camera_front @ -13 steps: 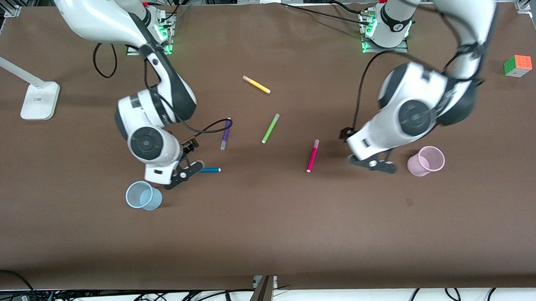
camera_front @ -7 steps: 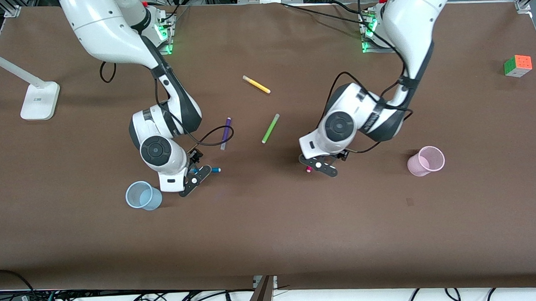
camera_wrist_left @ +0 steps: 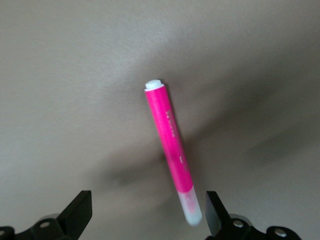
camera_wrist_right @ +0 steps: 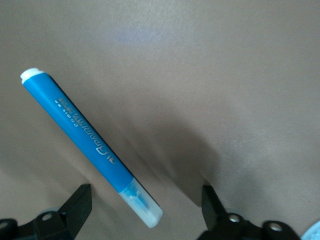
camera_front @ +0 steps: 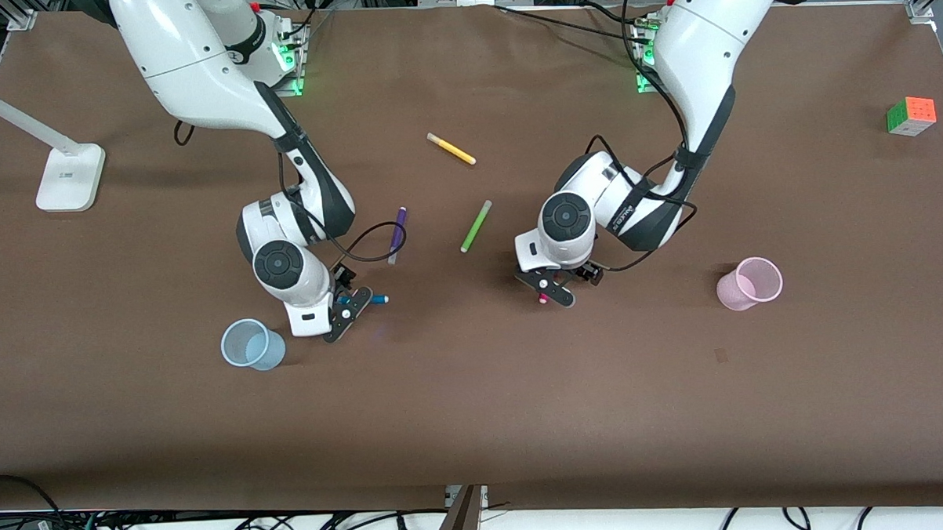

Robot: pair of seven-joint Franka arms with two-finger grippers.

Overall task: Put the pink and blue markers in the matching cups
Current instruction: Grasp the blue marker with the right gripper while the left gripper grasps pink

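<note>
- Markers lie flat on the brown table [camera_front: 476,390]: the blue marker [camera_front: 367,300] under the right gripper [camera_front: 346,310], the pink marker [camera_front: 544,298] under the left gripper [camera_front: 552,287].
- In the right wrist view, the blue marker [camera_wrist_right: 90,146] sits between spread fingers [camera_wrist_right: 75,207], slanted across the gap; nothing is grasped, and the gripper looks poised for a pinch across the barrel.
- In the left wrist view, the pink marker [camera_wrist_left: 173,150] lies between parted fingers [camera_wrist_left: 214,210], its pale end close to one of them; the hand is empty, seemingly lined up for a pickup.
- Blue cup [camera_front: 251,346] stands upright just beside the right gripper, nearer the front camera, so the carry should be short.
- Pink cup [camera_front: 749,283] stands toward the left arm's end of the table, well apart from the pink marker.
- Purple pen [camera_front: 397,234], green pen [camera_front: 476,226] and yellow pen [camera_front: 451,149] lie farther from the camera, untouched.
</note>
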